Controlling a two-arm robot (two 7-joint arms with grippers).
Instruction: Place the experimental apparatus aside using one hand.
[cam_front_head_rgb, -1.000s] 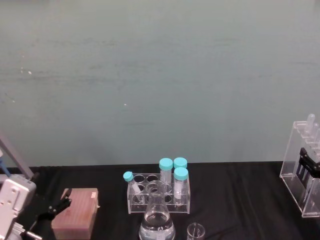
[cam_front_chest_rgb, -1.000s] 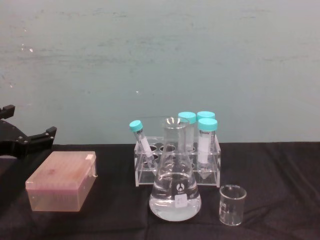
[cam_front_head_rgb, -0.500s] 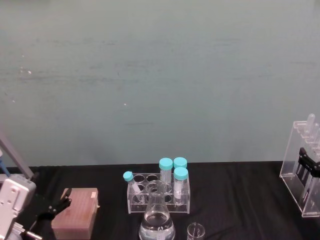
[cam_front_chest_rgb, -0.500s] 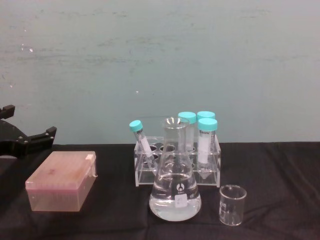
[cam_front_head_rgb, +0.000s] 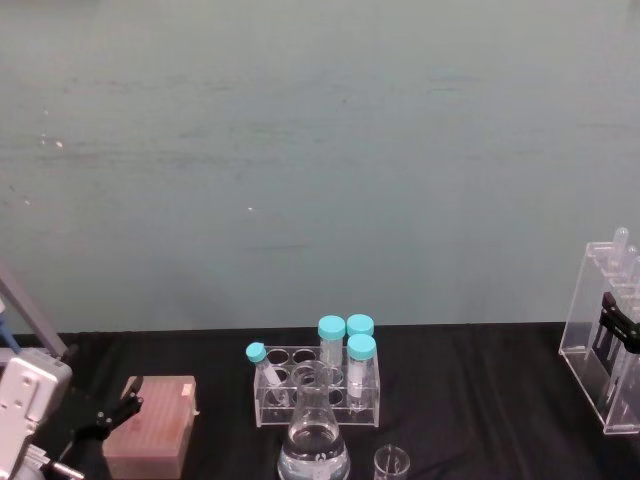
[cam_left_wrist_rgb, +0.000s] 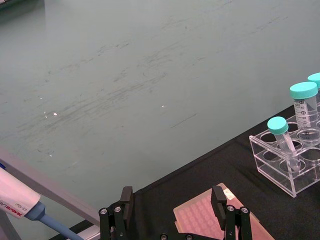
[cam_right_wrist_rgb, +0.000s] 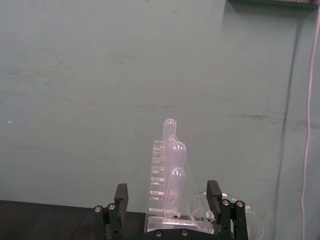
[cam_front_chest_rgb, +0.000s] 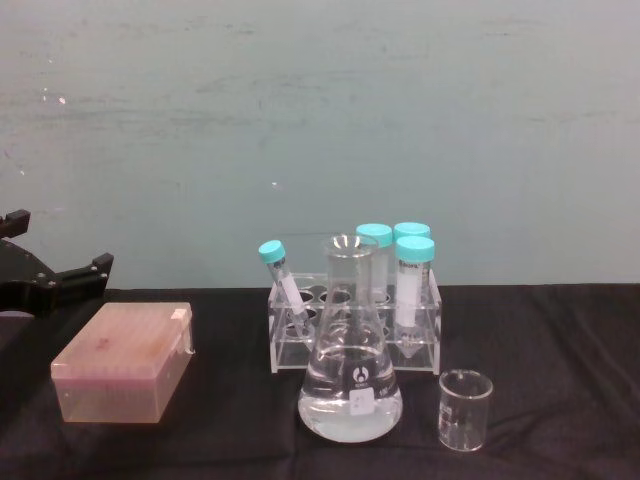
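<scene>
The tall acrylic stand (cam_front_head_rgb: 585, 335) with long clear tubes stands at the table's far right edge. My right gripper (cam_front_head_rgb: 622, 335) is at the stand, and in the right wrist view its fingers (cam_right_wrist_rgb: 215, 192) are open, with the stand (cam_right_wrist_rgb: 167, 175) just beyond them. The conical flask (cam_front_chest_rgb: 350, 375) holding clear liquid sits front centre, and the small glass beaker (cam_front_chest_rgb: 465, 408) is just right of it. My left gripper (cam_left_wrist_rgb: 171, 200) hovers open at the far left, by the back left corner of a pink box.
A clear rack (cam_front_chest_rgb: 352, 330) with teal-capped tubes stands behind the flask. The pink tip box (cam_front_chest_rgb: 125, 362) lies at the left. A black cloth (cam_front_chest_rgb: 560, 330) covers the table, with a teal wall behind. A pipette (cam_left_wrist_rgb: 20, 200) shows beside the left wrist.
My right gripper has edged slightly to the right at the stand. The stand, flask, beaker and left arm have not moved.
</scene>
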